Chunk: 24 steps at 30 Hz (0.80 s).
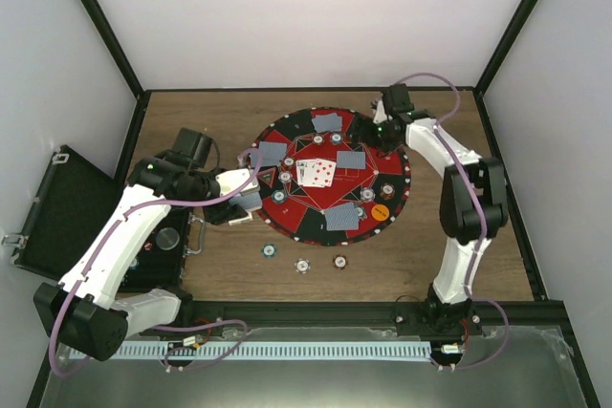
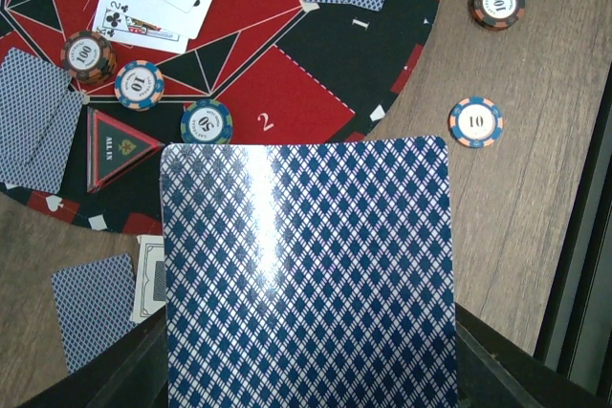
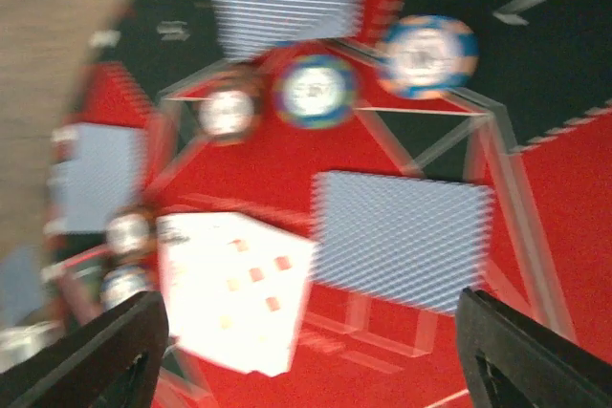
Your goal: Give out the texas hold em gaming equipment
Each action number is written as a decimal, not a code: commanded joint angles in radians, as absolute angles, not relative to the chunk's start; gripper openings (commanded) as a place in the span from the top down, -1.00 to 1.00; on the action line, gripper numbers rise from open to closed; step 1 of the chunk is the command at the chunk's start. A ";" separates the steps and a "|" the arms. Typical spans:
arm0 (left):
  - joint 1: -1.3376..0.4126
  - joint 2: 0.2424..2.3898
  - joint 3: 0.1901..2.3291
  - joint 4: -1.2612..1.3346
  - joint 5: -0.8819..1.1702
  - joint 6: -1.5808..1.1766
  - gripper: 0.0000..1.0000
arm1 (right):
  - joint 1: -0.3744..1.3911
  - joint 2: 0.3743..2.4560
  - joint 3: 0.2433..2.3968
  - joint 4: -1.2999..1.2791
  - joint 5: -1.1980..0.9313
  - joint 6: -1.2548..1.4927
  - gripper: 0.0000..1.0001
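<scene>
A round red and black poker mat (image 1: 287,219) lies mid-table. On it are face-up cards (image 1: 316,172), several face-down blue-backed cards such as one at the near edge (image 1: 341,218), striped chips and an orange marker disc (image 1: 380,210). My left gripper (image 1: 244,205) is at the mat's left edge, shut on a blue-backed playing card (image 2: 306,274) that fills the left wrist view. My right gripper (image 1: 382,127) is open and empty over the mat's far right. Its blurred wrist view shows a face-down card (image 3: 402,236) and the face-up cards (image 3: 234,298) below it.
Three chips (image 1: 271,251), (image 1: 302,266), (image 1: 339,261) lie on the wood in front of the mat. An open black case (image 1: 57,207) sits at the left. A triangular "all in" marker (image 2: 120,145) and chips (image 2: 207,123) lie near the left gripper.
</scene>
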State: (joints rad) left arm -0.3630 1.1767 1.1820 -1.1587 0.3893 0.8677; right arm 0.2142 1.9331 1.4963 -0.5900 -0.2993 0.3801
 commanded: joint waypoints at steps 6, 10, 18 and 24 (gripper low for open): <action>-0.367 1.170 1.193 -1.150 0.423 0.869 0.88 | 0.516 1.637 1.257 -0.283 -0.625 0.615 -0.89; -0.368 1.175 1.199 -1.147 0.426 0.865 0.88 | 0.608 1.611 1.171 -0.128 -0.725 0.724 -0.92; -0.369 1.177 1.193 -1.143 0.425 0.865 0.88 | 0.705 1.593 1.114 0.038 -0.814 0.825 -0.90; -0.369 1.182 1.193 -1.141 0.428 0.864 0.88 | 0.751 1.611 1.089 0.124 -0.842 0.878 -0.85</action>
State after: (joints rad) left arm -0.3649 1.1770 1.1820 -1.1534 0.3981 0.8665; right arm 0.7185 1.6218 1.1034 0.0288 -0.7937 0.8230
